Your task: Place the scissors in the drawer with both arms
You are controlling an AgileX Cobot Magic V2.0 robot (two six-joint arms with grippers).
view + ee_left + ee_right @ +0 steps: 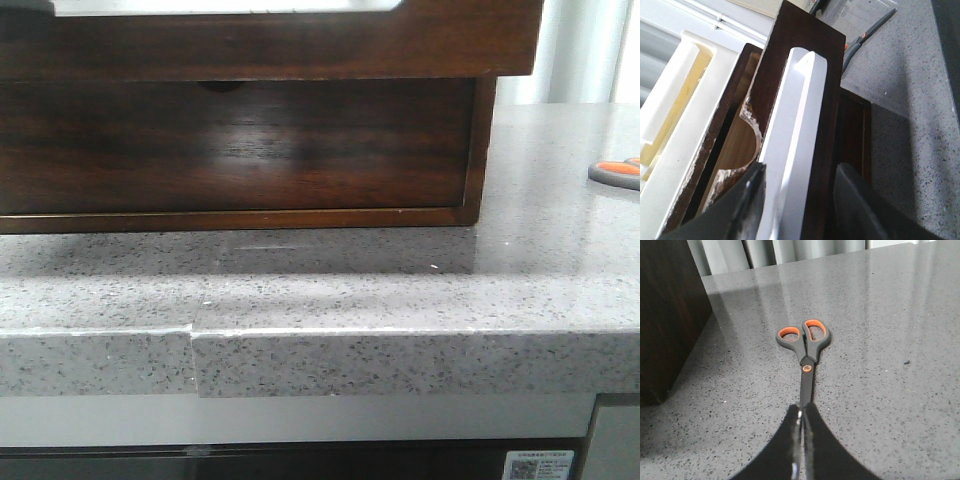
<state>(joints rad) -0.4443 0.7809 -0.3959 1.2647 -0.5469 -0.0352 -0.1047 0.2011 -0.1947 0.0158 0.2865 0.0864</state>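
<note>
The scissors (806,342), grey handles with orange inside, lie flat on the grey speckled counter. My right gripper (803,412) is shut above their blade tips, with the handles pointing away from it. In the front view only the handles (618,172) show, at the right edge. The scissors also show far off in the left wrist view (867,34). The drawer (805,55), dark brown with a long white cut-out, is pulled out at the cabinet's top (300,45). My left gripper (799,192) straddles its front, one finger (752,200) over the cut-out and the other on the outer edge.
The wooden cabinet (240,150) fills the left and middle of the counter, close to its front edge (320,330). Below the pulled-out drawer is one with a half-round notch (747,125). A cream foam tray (675,100) lies beyond the cabinet. The cabinet's side (667,315) stands near the scissors.
</note>
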